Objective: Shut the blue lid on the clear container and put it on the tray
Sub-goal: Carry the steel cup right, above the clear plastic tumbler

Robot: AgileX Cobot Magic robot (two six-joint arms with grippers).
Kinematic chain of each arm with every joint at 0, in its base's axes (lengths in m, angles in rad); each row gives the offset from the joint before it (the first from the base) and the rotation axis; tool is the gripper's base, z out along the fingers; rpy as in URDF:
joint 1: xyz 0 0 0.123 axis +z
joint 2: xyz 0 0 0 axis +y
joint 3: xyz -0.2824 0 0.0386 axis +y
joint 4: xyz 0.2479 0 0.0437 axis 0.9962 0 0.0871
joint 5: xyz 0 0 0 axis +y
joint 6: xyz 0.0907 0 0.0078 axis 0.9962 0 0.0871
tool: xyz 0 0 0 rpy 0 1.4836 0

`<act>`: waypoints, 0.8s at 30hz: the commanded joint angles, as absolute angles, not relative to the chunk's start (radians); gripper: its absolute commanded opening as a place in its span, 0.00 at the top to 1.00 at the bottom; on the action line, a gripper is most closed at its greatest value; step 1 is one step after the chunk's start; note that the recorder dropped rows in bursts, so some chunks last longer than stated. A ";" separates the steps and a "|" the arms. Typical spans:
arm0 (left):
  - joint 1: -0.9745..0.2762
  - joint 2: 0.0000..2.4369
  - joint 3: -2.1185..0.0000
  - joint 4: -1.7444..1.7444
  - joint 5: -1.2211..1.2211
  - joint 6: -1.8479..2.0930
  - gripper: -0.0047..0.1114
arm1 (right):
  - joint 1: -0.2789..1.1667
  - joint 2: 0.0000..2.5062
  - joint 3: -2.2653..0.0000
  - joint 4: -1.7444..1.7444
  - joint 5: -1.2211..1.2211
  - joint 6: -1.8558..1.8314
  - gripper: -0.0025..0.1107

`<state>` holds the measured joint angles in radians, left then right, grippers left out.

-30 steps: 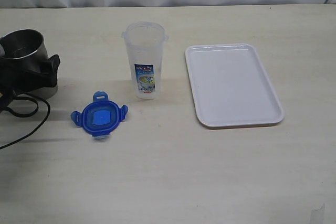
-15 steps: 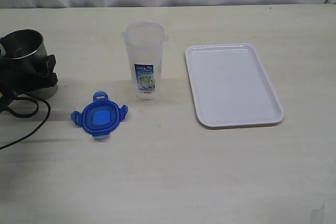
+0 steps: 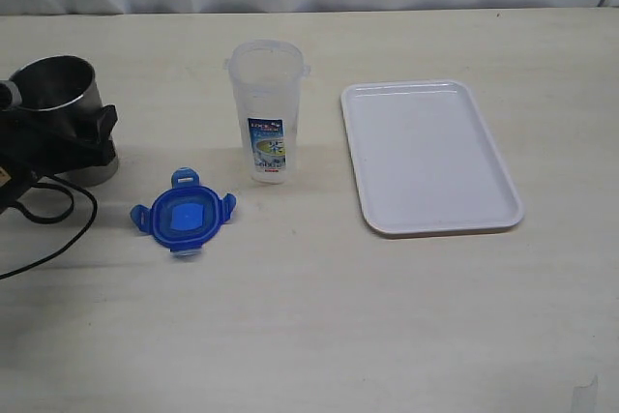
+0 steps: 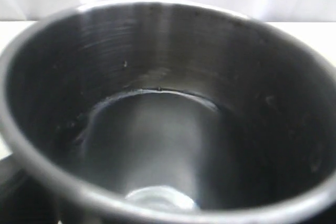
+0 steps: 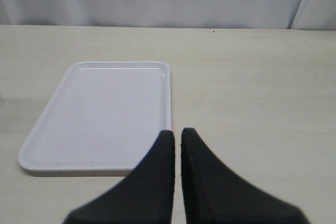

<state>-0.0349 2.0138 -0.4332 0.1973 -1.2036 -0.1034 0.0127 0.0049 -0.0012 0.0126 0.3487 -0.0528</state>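
At far left, your left end effector (image 3: 60,131) is clamping the steel cup (image 3: 53,84), nudging it rightward; right end effector (image 5: 177,136) is staying together. Blue lid (image 3: 183,217), clear container (image 3: 266,108) are sitting untouched centre-left, off the tray (image 3: 430,157).

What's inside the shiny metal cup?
No object shows inside the metal cup: just bare steel walls and floor with a bright glint. The near inner wall is hidden below the rim.
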 commanded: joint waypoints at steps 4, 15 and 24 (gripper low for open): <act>-0.035 1.903 -0.445 0.225 -1.221 -0.135 0.96 | 0.014 0.000 0.000 0.015 0.346 -0.060 0.94; -0.035 1.797 -0.586 0.394 -1.051 -0.232 0.96 | 0.014 0.000 0.000 0.015 0.346 -0.060 0.94; -0.035 1.797 -0.766 0.539 -0.913 -0.360 0.96 | 0.014 0.000 0.000 0.015 0.346 -0.060 0.94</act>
<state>-0.0349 1.8161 -0.7138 0.4881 -0.8505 -0.2998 0.0127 0.0049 -0.0012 0.0126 0.3487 -0.0528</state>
